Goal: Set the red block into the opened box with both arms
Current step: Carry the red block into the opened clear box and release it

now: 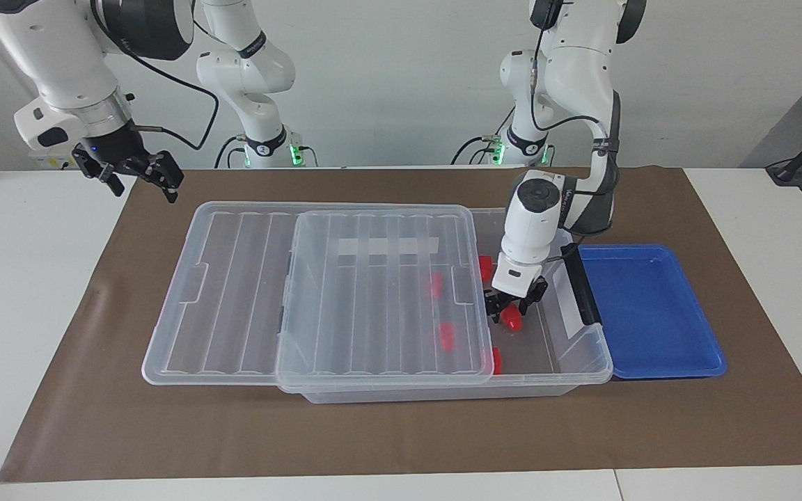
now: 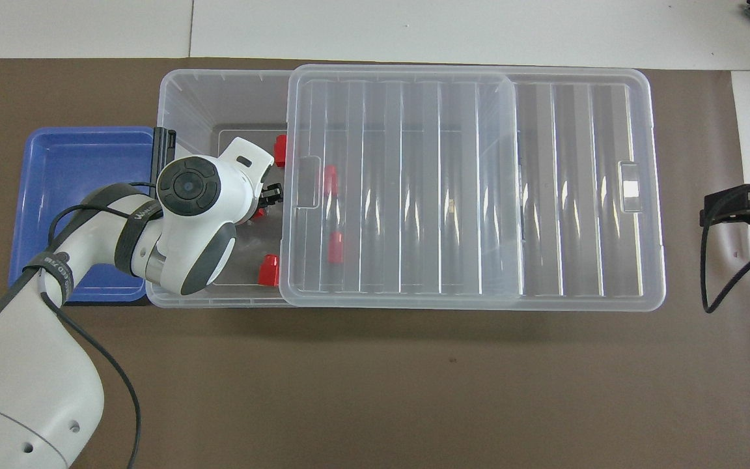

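Left gripper (image 1: 510, 308) reaching down inside the uncovered end of the box (image 1: 585, 355), fingers parting just above the red block (image 1: 510, 319) on the floor. Right gripper (image 1: 138, 174) waiting, spread wide, over the brown mat's (image 1: 401, 431) side edge.

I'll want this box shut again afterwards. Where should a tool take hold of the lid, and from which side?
Grip the lid by its overhanging end rim, coming level from the right arm's end of the table. It lies flat on the box, slid toward that end, so probably only there can its edge be pinched from above and below. The open right tool hangs there.
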### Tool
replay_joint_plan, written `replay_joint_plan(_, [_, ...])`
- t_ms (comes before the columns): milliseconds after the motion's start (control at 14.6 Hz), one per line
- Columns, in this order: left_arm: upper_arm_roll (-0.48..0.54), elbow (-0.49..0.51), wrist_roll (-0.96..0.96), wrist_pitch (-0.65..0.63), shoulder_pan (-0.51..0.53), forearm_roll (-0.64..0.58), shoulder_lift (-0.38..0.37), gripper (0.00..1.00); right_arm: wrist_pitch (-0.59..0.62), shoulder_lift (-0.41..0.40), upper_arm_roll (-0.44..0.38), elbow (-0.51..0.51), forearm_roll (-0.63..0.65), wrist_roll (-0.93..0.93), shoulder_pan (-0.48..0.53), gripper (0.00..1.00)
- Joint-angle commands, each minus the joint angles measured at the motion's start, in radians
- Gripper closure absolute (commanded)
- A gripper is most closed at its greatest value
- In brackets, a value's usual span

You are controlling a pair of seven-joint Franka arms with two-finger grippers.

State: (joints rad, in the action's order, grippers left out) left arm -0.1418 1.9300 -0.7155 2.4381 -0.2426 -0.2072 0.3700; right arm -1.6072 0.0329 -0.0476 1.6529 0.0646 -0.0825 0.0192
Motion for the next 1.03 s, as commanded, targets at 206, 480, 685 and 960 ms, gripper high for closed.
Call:
replay_joint_plan(206, [0.008, -0.012, -0.142, -0.111, -0.018, -0.024, -0.072, 0.00, -0.019, 0.016, 0.006, 0.025, -0.012, -0.006, 0.005, 0.00])
replay_joint_plan(480, [0.005, -0.025, -0.144, -0.252, -0.007, -0.009, -0.161, 0.00, -0.019, 0.016, 0.006, 0.025, -0.014, -0.005, 0.005, 0.00])
replay_joint_plan(685, [0.010, -0.025, -0.153, -0.307, -0.001, 0.028, -0.207, 0.00, -0.019, 0.018, 0.006, 0.025, -0.013, -0.005, 0.005, 0.00])
replay_joint_plan(960, [0.011, -0.068, -0.150, -0.428, -0.001, 0.029, -0.243, 0.00, -0.042, 0.019, 0.006, 0.037, -0.012, 0.036, 0.013, 0.64])
